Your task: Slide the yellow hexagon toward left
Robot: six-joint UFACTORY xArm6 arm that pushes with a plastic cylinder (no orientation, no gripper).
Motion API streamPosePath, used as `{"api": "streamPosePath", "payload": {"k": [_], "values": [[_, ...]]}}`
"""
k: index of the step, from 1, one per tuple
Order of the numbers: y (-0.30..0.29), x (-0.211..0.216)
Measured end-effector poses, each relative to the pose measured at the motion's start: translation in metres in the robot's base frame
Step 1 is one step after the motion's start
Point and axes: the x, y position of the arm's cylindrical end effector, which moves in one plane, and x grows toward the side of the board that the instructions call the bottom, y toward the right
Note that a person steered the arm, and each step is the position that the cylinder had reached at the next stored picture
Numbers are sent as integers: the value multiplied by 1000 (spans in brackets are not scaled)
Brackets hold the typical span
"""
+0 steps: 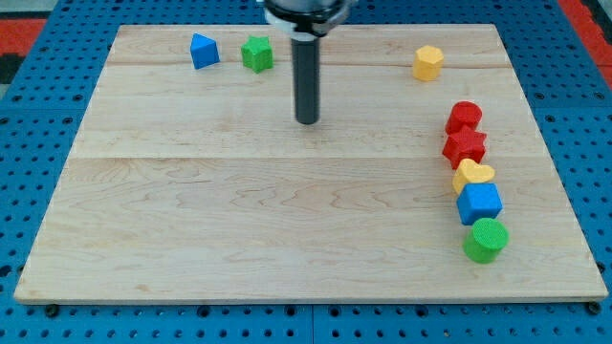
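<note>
Camera view shows my tip (pixel 307 121) near the board's top middle, well apart from the yellow hexagon (pixel 428 62) at the top right. No jaws exist here — only a rod. Risk: pushing from the wrong side, or off-centre, could send it away or down toward the red blocks (pixel 465 117).

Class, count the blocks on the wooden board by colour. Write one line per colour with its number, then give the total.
Blue: 2, the blue block and the blue cube
Green: 2, the green star and the green cylinder
Yellow: 2, the yellow hexagon and the yellow heart
Red: 2, the red cylinder and the red star
Total: 8
</note>
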Motion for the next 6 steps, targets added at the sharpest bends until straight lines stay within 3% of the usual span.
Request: {"api": "streamPosePath", "payload": {"k": [4, 6], "values": [[163, -49], [185, -108]]}}
